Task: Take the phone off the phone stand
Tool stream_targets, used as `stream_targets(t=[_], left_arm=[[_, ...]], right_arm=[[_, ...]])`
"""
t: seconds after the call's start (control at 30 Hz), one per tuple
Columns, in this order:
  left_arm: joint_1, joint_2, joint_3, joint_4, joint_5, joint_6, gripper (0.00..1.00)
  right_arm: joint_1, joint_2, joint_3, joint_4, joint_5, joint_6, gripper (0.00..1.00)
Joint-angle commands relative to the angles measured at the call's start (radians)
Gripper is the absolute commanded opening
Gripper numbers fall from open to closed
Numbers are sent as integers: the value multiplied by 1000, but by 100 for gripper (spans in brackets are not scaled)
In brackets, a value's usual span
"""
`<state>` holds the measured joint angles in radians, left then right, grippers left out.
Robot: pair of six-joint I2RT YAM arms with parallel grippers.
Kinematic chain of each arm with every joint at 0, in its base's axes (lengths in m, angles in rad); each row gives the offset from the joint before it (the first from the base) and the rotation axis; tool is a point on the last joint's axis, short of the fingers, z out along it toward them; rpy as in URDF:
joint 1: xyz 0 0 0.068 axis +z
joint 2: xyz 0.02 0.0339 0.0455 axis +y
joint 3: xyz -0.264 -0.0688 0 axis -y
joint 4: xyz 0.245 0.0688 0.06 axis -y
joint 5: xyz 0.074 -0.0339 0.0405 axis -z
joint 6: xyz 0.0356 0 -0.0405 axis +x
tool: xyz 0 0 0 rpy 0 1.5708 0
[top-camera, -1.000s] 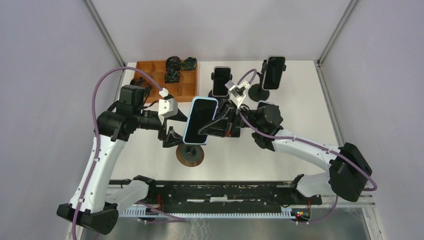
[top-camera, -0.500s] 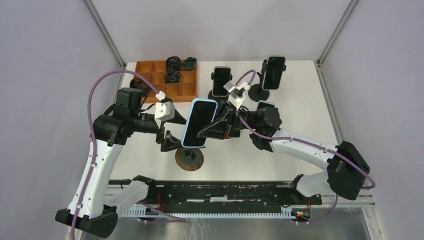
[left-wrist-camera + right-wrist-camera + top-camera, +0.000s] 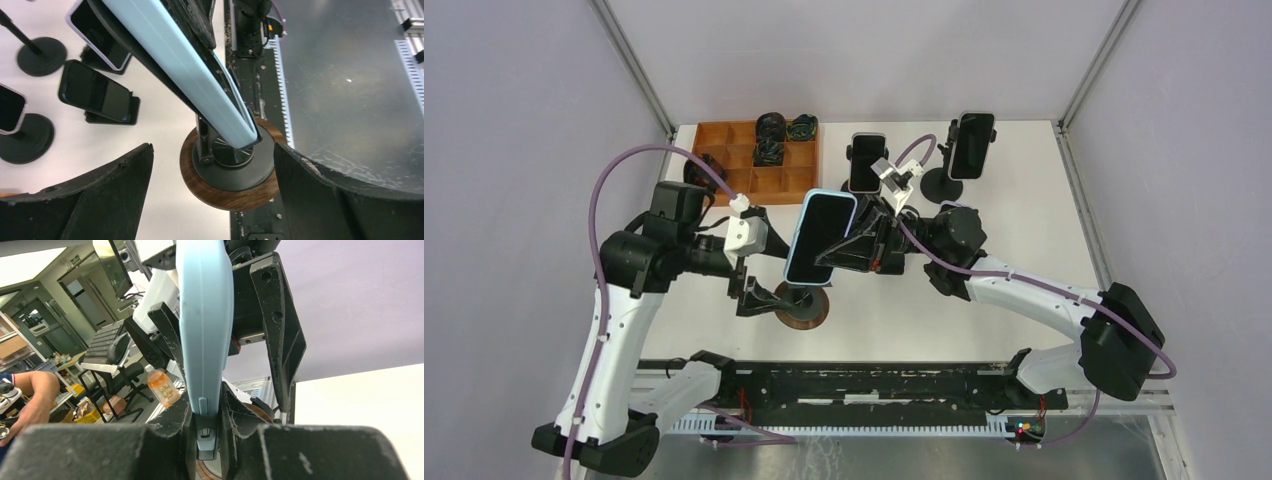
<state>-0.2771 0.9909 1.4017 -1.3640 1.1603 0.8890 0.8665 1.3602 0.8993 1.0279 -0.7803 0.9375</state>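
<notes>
My left hand (image 3: pixel 214 152) is at the foot of the stand (image 3: pixel 807 310). Its fingers are spread wide, one on each side of the round base, and the wrist view shows no contact.

My right hand (image 3: pixel 856 246) remains clamped on the phone's edges. The phone has shifted slightly leftward, and its lower end still sits in the stand's cradle.

Finding: the stand is bracketed but not yet pinned. Once the left hand bears on the base, the phone can likely be drawn out. The stand is already off the worktop (image 3: pixel 1024 200).
</notes>
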Motion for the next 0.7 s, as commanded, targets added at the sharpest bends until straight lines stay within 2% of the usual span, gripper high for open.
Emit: stream_targets(t=[0.0, 0.1, 0.17, 0.67], left_arm=[[-2, -82, -78, 246, 16, -169, 94], [-2, -149, -148, 440, -24, -311, 94], [-2, -170, -180, 514, -34, -366, 93], [-2, -115, -189, 543, 70, -446, 84]], right_arm=[[1, -23, 71, 211, 53, 67, 0], [3, -12, 74, 269, 60, 109, 0], [7, -9, 76, 293, 68, 124, 0], [63, 40, 126, 293, 85, 113, 0]])
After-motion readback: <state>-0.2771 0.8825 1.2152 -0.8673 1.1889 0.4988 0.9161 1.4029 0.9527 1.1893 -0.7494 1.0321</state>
